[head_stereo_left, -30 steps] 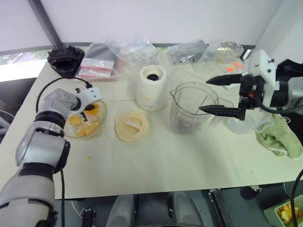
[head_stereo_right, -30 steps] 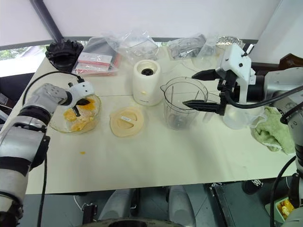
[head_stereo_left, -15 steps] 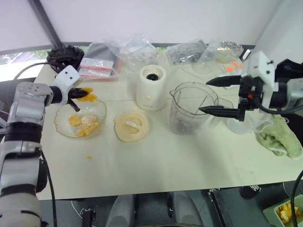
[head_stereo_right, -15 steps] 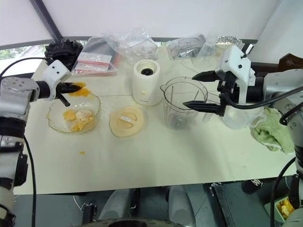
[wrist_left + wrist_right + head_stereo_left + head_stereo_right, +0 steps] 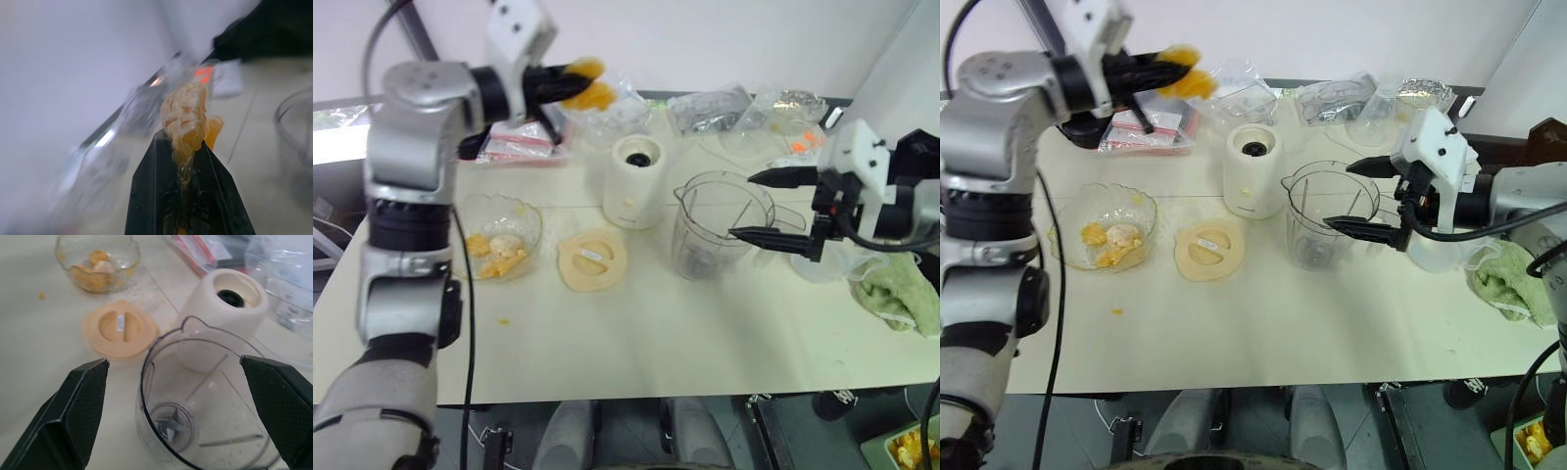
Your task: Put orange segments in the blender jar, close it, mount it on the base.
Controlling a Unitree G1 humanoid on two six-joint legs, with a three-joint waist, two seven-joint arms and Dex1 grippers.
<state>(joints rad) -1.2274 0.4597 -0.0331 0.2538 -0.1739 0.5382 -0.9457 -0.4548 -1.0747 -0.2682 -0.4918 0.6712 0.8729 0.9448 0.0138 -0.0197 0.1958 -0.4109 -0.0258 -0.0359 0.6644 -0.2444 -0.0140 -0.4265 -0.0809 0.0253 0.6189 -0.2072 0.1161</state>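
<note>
Left gripper [image 5: 570, 84] clamps orange segments [image 5: 587, 86], high, apparently well left of blender jar [image 5: 722, 223]; right gripper [image 5: 756, 206] spread empty beside jar.

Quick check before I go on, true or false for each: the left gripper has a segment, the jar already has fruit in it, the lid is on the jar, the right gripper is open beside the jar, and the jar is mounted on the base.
1. The left gripper holds an orange segment. True.
2. The blender jar already has fruit in it. False: just the blade shows at its bottom.
3. The lid is on the jar. False: it lies flat on the table left of the jar.
4. The right gripper is open beside the jar. True.
5. The jar is mounted on the base. False: it stands on the table beside the base.
</note>
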